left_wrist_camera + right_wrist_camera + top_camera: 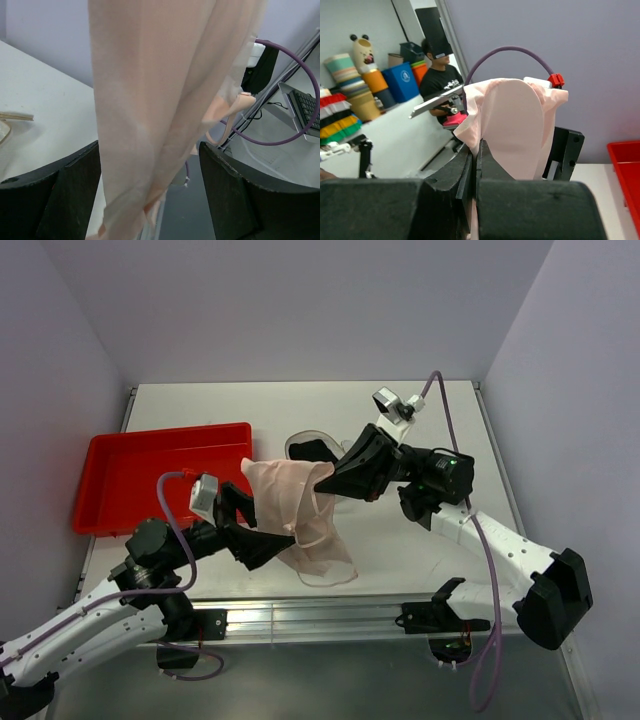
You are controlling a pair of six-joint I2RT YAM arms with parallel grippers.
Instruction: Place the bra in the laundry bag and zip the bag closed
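Right hand (476,170) is clamped tight on the top of the bra (296,508). Left hand (150,200) has jaws wide, fabric hanging between its fingers (55,200), not pinched. Bra hangs over mid worktop (240,405), long axis dangling toward near edge. Laundry bag (297,445) sits just beyond right hand toward far edge, partly hidden; right arm nearer. One bra, one bag, one red tray (130,480) at left edge.

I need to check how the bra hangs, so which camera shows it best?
Top external: the bra shows nearly whole, from pinched top to dangling strap. Left wrist shows only a sheet of its fabric; right wrist shows one cup pinched in the shut right end effector.
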